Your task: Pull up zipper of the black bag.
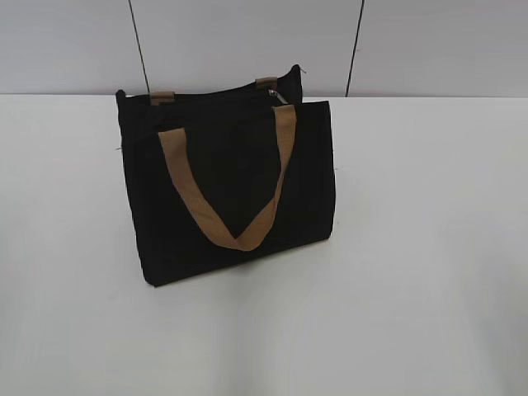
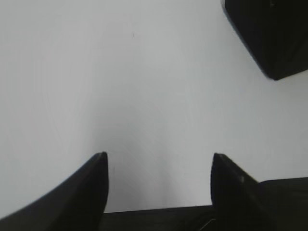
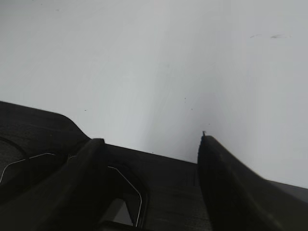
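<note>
The black bag (image 1: 231, 190) stands upright on the white table, slightly left of centre in the exterior view. One tan handle (image 1: 227, 198) hangs down its front; the other shows as two tan ends at the top. The zipper (image 1: 223, 92) runs along the top edge, with its silver pull tab (image 1: 281, 98) near the right end. Neither arm shows in the exterior view. My left gripper (image 2: 159, 156) is open and empty over bare table, with a corner of the bag (image 2: 272, 33) at the upper right of the left wrist view. My right gripper (image 3: 151, 140) is open and empty over bare table.
The white table (image 1: 429, 247) spreads around the bag. A grey panelled wall (image 1: 247, 41) with two dark seams rises behind the table's far edge. A dark part of the robot (image 3: 38, 130) fills the lower left of the right wrist view.
</note>
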You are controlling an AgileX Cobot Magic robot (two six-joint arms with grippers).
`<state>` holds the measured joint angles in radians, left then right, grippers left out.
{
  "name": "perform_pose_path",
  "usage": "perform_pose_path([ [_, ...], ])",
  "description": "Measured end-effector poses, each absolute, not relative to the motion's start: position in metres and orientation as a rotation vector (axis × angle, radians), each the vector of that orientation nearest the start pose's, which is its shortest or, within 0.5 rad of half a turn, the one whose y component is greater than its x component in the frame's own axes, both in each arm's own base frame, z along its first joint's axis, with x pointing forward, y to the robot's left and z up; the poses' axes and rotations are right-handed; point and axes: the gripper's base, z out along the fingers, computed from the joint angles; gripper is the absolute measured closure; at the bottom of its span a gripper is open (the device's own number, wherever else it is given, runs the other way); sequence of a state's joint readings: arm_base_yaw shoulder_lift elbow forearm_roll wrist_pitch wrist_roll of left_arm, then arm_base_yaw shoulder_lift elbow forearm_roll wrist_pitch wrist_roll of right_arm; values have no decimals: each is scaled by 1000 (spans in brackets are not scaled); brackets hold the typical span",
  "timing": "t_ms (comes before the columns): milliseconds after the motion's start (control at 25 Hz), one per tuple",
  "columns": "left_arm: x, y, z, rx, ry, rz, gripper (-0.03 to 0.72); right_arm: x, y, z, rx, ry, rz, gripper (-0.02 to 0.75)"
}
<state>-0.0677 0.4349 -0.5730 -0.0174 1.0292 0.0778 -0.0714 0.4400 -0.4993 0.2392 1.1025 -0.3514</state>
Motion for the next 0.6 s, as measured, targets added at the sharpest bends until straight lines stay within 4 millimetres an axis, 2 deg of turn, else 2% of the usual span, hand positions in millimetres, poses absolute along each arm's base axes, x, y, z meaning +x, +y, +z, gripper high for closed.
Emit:
perform_pose_path([
  [80,55,-5,290,166,2327,-17,191,53,16,260,-296,2452,133,275],
  [320,29,-3,292,159,2199,-16,191,38,17,264,-298,2343,113,275],
  [600,-10,-1,289,147,1998,-14,191,21,19,267,-300,2226,87,275],
])
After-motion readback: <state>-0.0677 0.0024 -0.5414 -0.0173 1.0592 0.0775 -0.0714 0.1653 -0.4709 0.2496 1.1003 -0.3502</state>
